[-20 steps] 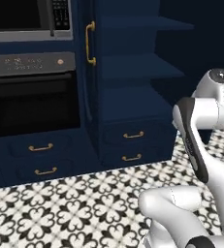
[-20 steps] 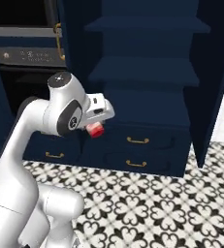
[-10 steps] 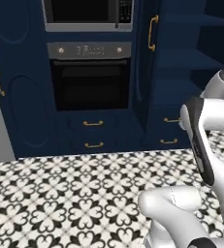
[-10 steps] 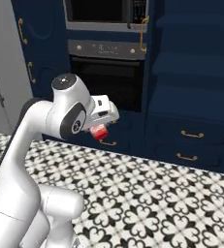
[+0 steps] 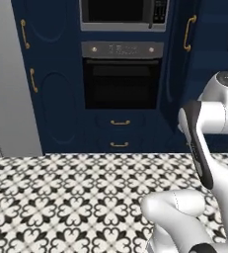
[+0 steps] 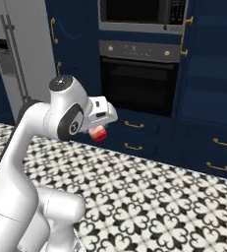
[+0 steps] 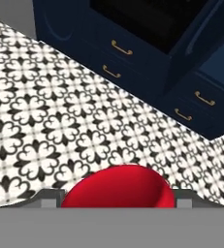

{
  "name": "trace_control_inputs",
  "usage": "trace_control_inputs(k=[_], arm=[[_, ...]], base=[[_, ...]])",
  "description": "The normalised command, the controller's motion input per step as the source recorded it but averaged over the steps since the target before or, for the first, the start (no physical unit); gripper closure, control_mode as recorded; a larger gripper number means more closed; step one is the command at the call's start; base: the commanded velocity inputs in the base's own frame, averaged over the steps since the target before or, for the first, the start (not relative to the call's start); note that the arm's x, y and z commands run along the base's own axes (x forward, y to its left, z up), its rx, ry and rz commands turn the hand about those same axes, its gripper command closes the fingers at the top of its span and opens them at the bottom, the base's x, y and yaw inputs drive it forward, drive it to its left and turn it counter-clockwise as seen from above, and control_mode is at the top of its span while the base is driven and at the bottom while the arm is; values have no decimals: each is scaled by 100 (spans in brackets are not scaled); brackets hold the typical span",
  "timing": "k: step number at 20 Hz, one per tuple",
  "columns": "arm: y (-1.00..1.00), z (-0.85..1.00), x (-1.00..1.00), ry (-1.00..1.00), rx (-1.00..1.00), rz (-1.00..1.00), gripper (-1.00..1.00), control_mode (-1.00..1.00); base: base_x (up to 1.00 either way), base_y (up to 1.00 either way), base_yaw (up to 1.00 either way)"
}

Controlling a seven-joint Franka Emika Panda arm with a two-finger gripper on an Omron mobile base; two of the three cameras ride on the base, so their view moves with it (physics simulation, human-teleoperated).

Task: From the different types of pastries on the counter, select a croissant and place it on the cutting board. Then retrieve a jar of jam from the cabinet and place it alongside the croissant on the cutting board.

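Whole scene slid right since half a second ago: base driving, not the things. Dark blue cabinets (image 5: 56, 89) all across. Grey fridge (image 6: 21, 54) now at the left. Black oven (image 5: 121, 84) now in the middle, microwave (image 5: 123, 12) above it. Flowery black-and-white floor (image 7: 50, 121) below. Gripper (image 6: 101, 129) up in the air, pinching the red jar of jam (image 6: 99, 133), well above the floor.
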Motion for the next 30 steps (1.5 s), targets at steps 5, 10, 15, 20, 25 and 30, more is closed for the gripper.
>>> trace_control_inputs(k=[5,10,15,20,25,30], arm=[[0,0,0,0,0,0,100,100],[0,0,0,0,0,0,100,100],[0,0,0,0,0,0,100,100],[0,0,0,0,0,0,100,100],[0,0,0,0,0,0,100,100],[0,0,0,0,0,0,100,100]], base=[[36,2,7],[41,-19,88],[22,-12,93],[0,0,94],[-3,2,88],[-2,12,85]])
